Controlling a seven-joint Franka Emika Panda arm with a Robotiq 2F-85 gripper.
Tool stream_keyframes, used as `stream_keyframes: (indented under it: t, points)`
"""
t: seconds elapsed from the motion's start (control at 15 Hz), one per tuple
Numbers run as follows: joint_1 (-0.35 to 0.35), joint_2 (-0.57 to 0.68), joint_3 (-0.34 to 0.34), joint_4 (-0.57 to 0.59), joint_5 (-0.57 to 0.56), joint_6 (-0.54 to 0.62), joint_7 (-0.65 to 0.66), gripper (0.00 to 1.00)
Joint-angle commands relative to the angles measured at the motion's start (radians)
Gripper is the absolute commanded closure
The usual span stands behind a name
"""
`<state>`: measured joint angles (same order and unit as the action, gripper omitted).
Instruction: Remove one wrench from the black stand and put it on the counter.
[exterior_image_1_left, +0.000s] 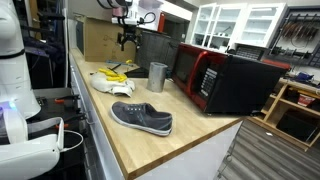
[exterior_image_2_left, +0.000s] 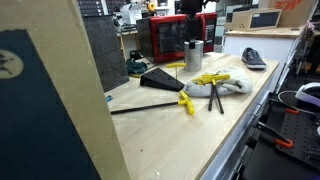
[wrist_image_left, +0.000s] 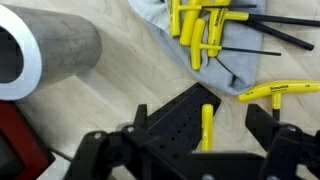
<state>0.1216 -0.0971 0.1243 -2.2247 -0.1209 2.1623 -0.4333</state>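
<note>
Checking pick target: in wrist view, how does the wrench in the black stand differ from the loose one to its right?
The stand wrench sits in the black stand; the loose wrench lies on the counter. The stand wrench runs up-down in frame; the loose wrench runs nearly sideways. Both have yellow handles.

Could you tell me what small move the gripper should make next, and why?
Probably move sideways while lowering toward the yellow-handled wrench at the black stand: the gripper hangs open and empty above the counter, not yet right over that handle.
</note>
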Motion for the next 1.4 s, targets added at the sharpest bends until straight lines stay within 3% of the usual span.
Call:
stream_keyframes:
  t: [0.0,0.73,0.8,0.93,1.33]
  points:
    - [0.004,0.087,-0.002,0.083,-0.044,0.020,0.032,0.00]
    - [-0.032,0.408,-0.067,0.363,-0.044,0.008,0.316,0.00]
    - [-0.030,0.437,-0.070,0.381,-0.042,0.012,0.332,0.25]
    - [-0.021,0.470,-0.081,0.411,-0.055,0.011,0.382,0.34]
    - [0.003,0.560,-0.092,0.488,-0.068,0.029,0.497,0.80]
